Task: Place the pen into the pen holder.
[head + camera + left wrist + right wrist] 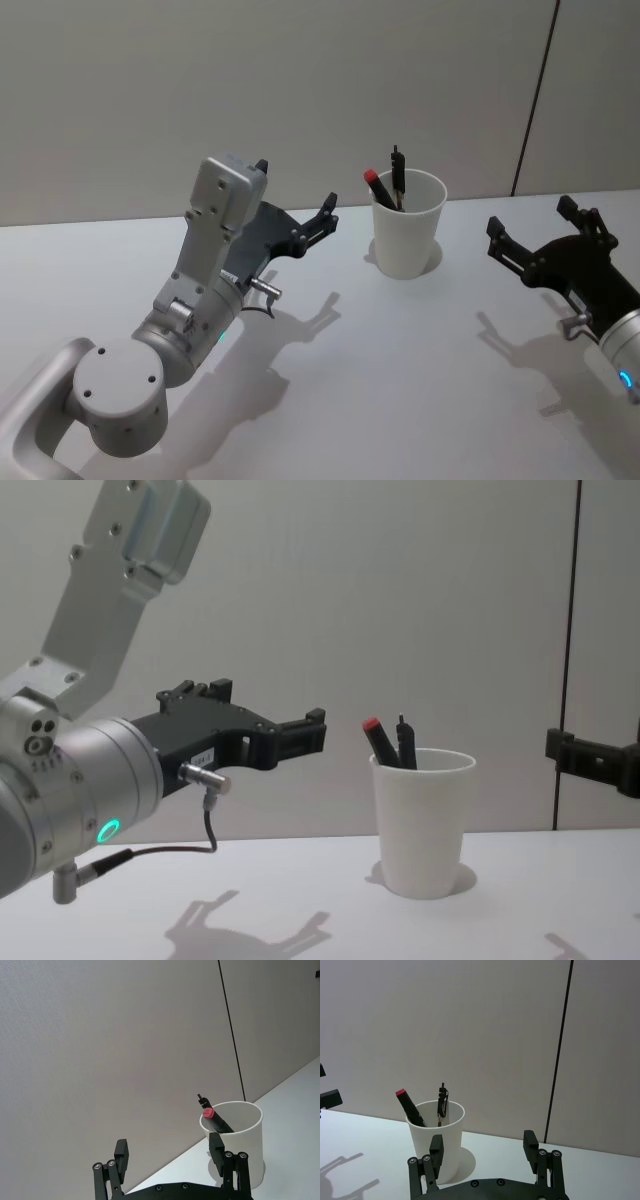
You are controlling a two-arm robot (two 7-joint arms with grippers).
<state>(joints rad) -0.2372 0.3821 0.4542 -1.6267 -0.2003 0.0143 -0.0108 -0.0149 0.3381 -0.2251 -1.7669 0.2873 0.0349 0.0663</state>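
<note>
The left arm (150,340), nearest and largest, rises from the near left corner of the tabletop (400,380), its grey joints stacked up to a black left hand (295,205) that hangs above the surface, well left of the cup, with its fingers (121,1154) spread wide and nothing between them; in the chest view the left hand (300,735) points level toward the cup at about the height of its rim. The right arm (625,355) comes in at the right edge of the tabletop, and its right hand (535,225) hovers off the surface to the right of the cup, fingers (436,1149) likewise spread apart and empty. The white tabletop runs back to a pale wall (300,80) with a thin dark seam (535,95) toward the right. The pen holder (408,235), a plain white paper cup with a rolled rim, stands upright near the far edge of the tabletop, between the two hands and touching neither. Inside it lean two pens: a dark pen with a red cap (378,188), tilted toward the left hand, and a slimmer black pen (398,172) standing nearly upright beside it, both tops showing above the rim.
</note>
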